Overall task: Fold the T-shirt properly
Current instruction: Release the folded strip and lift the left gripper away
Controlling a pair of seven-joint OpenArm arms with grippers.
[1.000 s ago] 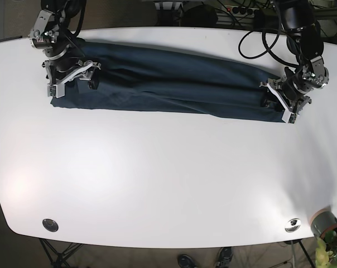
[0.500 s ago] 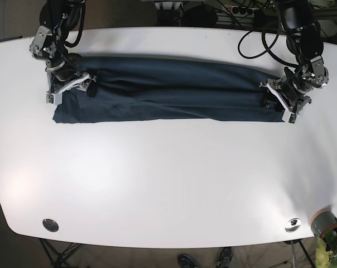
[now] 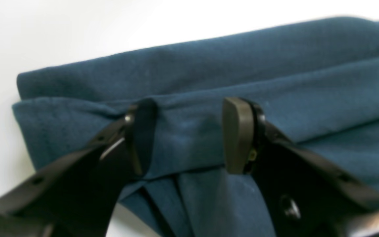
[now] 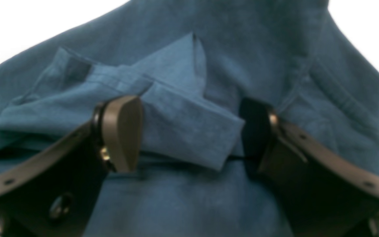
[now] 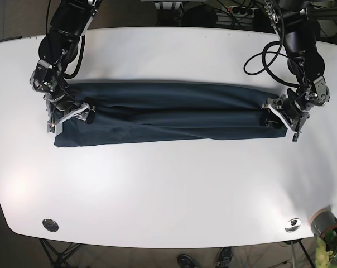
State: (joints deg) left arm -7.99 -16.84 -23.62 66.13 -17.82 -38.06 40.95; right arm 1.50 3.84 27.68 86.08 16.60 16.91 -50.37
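T-shirt (image 5: 168, 113) dragged nearer, flatter; both arms' fingers (image 3: 237, 135) (image 4: 122, 131) apart astride folds

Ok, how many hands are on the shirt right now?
2. The right hand sits at the T-shirt end on the base view's left, and the left hand at its opposite end. Both straddle fabric folds, with the fingers apart.
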